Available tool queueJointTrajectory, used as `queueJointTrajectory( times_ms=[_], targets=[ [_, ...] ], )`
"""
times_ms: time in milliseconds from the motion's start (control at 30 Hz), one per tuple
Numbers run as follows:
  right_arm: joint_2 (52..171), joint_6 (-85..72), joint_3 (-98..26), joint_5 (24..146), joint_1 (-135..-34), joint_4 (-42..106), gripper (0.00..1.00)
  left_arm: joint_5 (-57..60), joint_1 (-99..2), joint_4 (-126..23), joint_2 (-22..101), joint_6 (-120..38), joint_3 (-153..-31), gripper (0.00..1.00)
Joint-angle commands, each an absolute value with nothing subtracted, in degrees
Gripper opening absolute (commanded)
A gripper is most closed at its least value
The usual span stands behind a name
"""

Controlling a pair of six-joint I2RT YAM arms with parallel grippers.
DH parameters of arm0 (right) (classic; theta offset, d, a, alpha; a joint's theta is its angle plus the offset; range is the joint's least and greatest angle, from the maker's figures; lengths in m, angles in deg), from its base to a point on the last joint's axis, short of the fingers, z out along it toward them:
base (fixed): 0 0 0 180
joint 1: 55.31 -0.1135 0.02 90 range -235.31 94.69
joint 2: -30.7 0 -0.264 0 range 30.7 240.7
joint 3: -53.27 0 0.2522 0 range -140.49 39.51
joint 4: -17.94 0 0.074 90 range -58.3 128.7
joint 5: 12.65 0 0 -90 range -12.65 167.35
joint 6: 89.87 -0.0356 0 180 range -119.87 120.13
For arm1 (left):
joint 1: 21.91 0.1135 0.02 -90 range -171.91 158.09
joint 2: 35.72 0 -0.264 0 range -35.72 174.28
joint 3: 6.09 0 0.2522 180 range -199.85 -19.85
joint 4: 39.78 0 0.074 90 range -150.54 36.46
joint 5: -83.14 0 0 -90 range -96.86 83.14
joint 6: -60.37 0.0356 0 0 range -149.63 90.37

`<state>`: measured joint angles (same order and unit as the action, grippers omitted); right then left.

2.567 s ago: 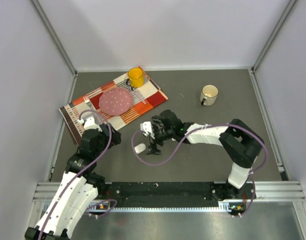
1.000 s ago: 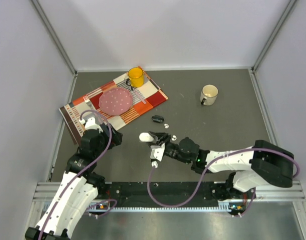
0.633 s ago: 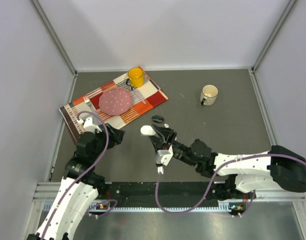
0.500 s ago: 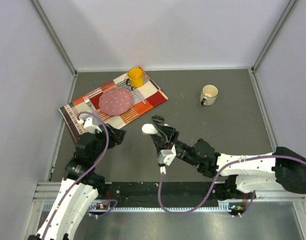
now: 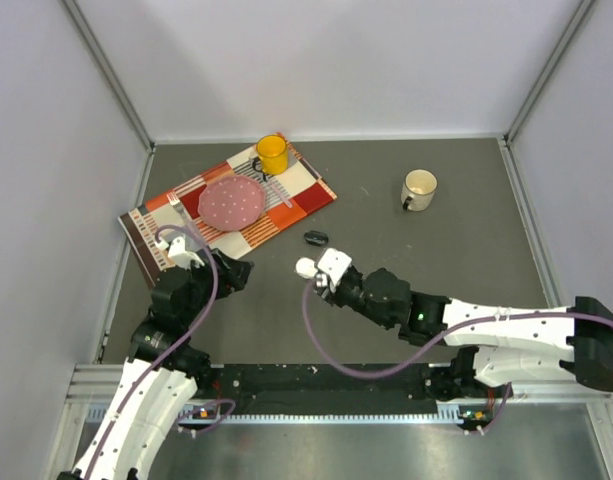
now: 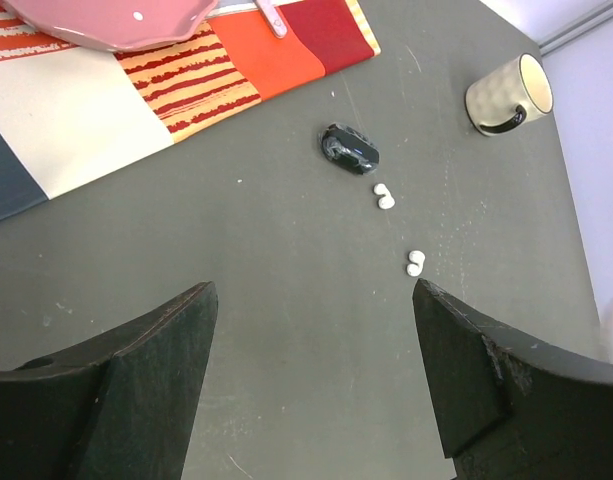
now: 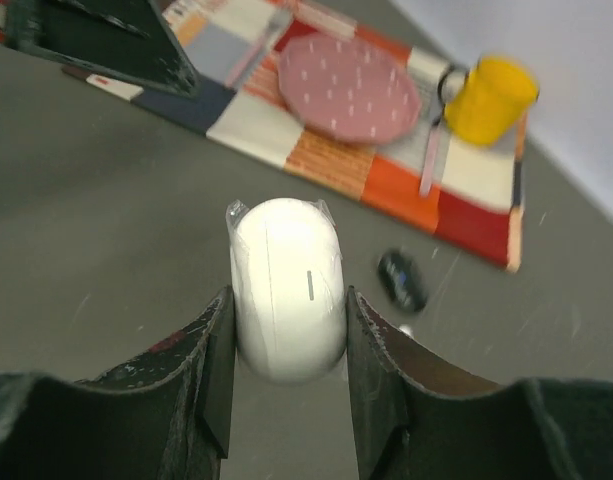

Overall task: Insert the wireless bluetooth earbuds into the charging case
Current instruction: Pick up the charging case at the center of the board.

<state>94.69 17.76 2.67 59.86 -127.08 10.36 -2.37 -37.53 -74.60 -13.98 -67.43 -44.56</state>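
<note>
My right gripper [image 5: 308, 270] [image 7: 288, 295] is shut on a white oval charging case [image 7: 286, 285] [image 5: 305, 268], held lengthwise above the dark table near its middle. Two glossy white earbuds [image 6: 384, 196] [image 6: 415, 263] lie apart on the table just in front of a black oval case [image 6: 349, 148] [image 5: 315, 238] [image 7: 401, 280]. One earbud [image 7: 406, 330] peeks out beside my right finger. In the top view the right arm covers the earbuds. My left gripper [image 6: 314, 290] [image 5: 201, 268] hangs open over bare table at the left, holding nothing.
A checked placemat [image 5: 296, 190] at the back left carries a pink plate [image 5: 231, 202], a yellow mug [image 5: 272, 153] and cutlery. A cream mug [image 5: 419, 188] stands at the back right. Grey walls enclose the table on three sides.
My right gripper, now holding the white case, has risen mostly straight up over the table's middle. The left arm has barely shifted.
</note>
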Motion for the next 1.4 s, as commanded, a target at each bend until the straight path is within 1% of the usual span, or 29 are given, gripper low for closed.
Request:
queueJointTrajectory(
  times_ms=[0,33,100,167,200,267,300,333,367,400,433,467,533,633,733,967,1167,1367],
  targets=[
    [96.79,-13.08,-4.08,47.56,-126.85,30.01,0.00,-3.08,-37.21,-72.79,-14.36,-67.69,-43.76,0.84],
    [98.80,-15.75,-4.87,47.56,-126.94,33.34,0.00,-2.73,-37.21,-72.61,-14.36,-67.95,-43.67,0.84],
    [101.62,-24.86,-7.42,47.82,-126.59,36.09,0.00,-2.38,-37.21,-71.91,-14.36,-69.00,-43.23,0.84],
    [104.77,-29.99,-9.52,48.70,-126.59,38.72,0.00,-0.80,-37.21,-70.34,-14.45,-69.97,-42.79,0.84],
    [105.40,-35.24,-9.71,48.44,-126.59,38.74,0.00,0.16,-37.21,-69.54,-14.36,-70.32,-42.53,0.84],
    [106.37,-39.66,-9.54,46.51,-126.59,37.87,0.00,3.94,-37.21,-66.74,-14.18,-72.42,-40.78,0.84],
    [106.64,-41.34,-9.28,45.98,-126.59,36.64,0.00,5.69,-37.21,-62.54,-13.75,-73.91,-39.98,0.84],
    [106.81,-41.35,-8.75,45.45,-126.68,35.15,0.00,7.71,-37.21,-58.93,-13.39,-77.67,-38.84,0.84],
    [106.99,-41.27,-8.49,45.36,-126.76,33.39,0.00,12.34,-37.21,-54.90,-12.09,-79.53,-35.70,0.83],
    [106.99,-39.61,-8.31,45.27,-126.77,29.81,0.00,14.13,-37.21,-50.33,-11.29,-81.90,-33.93,0.81],
    [106.91,-38.55,-7.96,44.40,-127.03,27.94,0.00,16.06,-37.29,-41.85,-10.06,-86.80,-32.52,0.78],
    [106.90,-37.76,-7.96,43.61,-127.20,26.88,0.00,18.52,-37.30,-38.63,-7.53,-88.67,-30.24,0.76],
    [106.99,-35.12,-7.87,42.90,-127.47,23.46,0.00,20.82,-37.30,-34.31,-4.88,-90.18,-30.04,0.72],
    [106.90,-32.31,-7.61,44.12,-127.64,19.85,0.00,22.14,-37.91,-33.41,-0.22,-89.23,-31.71,0.71],
    [107.43,-29.67,-7.34,46.14,-127.91,17.12,0.00,22.15,-38.70,-32.88,0.76,-87.65,-34.17,0.71],
    [108.57,-27.21,-7.96,46.77,-128.52,16.94,0.00,22.93,-40.63,-33.68,1.55,-85.62,-38.83,0.72],
    [108.31,-25.36,-8.48,47.91,-128.61,16.67,0.00,25.13,-42.83,-32.09,4.97,-83.77,-39.53,0.67],
    [107.87,-23.95,-8.57,48.44,-128.79,15.71,0.00,24.43,-44.68,-36.66,9.46,-80.52,-42.43,0.62]
  ],
)
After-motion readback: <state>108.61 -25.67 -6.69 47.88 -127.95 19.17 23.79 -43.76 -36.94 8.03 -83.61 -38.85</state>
